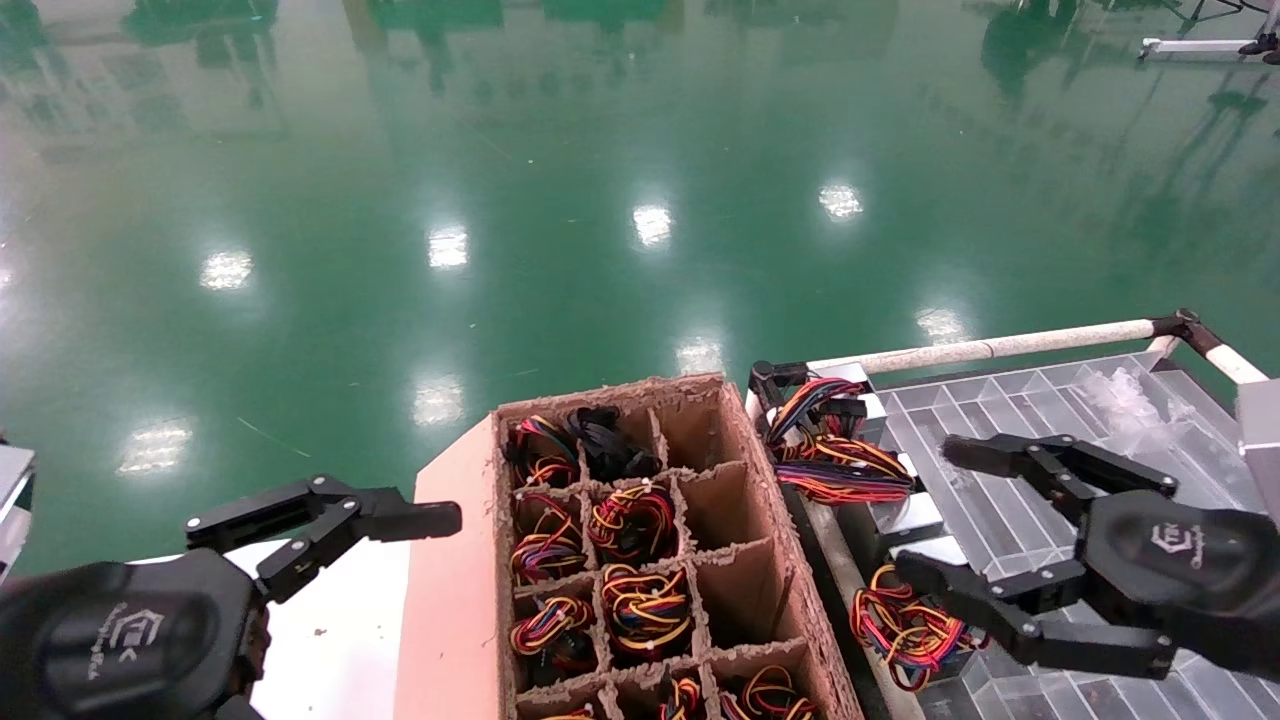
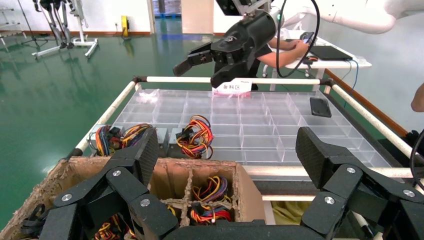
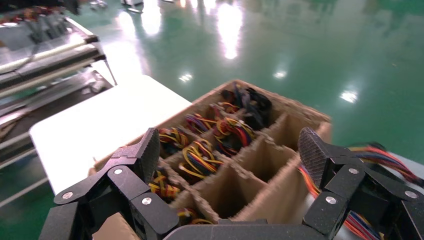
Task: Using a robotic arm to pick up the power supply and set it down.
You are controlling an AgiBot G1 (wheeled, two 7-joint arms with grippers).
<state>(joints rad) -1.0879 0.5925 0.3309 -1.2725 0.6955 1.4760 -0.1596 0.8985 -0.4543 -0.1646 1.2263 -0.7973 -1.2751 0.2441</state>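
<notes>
A power supply (image 1: pixel 905 622), a grey box with a coil of red, yellow and black wires, lies in the clear tray (image 1: pixel 1040 400) near the box side. It also shows in the left wrist view (image 2: pixel 197 137). My right gripper (image 1: pixel 930 510) hovers open just above it, holding nothing. The right wrist view shows the right gripper (image 3: pixel 230 155) wide open and looking across the cardboard box (image 3: pixel 265 200). Several more wire-coiled supplies sit in the box cells (image 1: pixel 640 605). My left gripper (image 1: pixel 320 530) hangs open and empty at the box's left side, and it also shows in its own wrist view (image 2: pixel 227 155).
Another supply with purple and blue wires (image 1: pixel 830 445) lies at the tray's far corner. The divided cardboard box (image 1: pixel 455 600) stands on a white table (image 1: pixel 340 640). A white rail (image 1: pixel 1000 347) frames the tray cart. Green floor lies beyond.
</notes>
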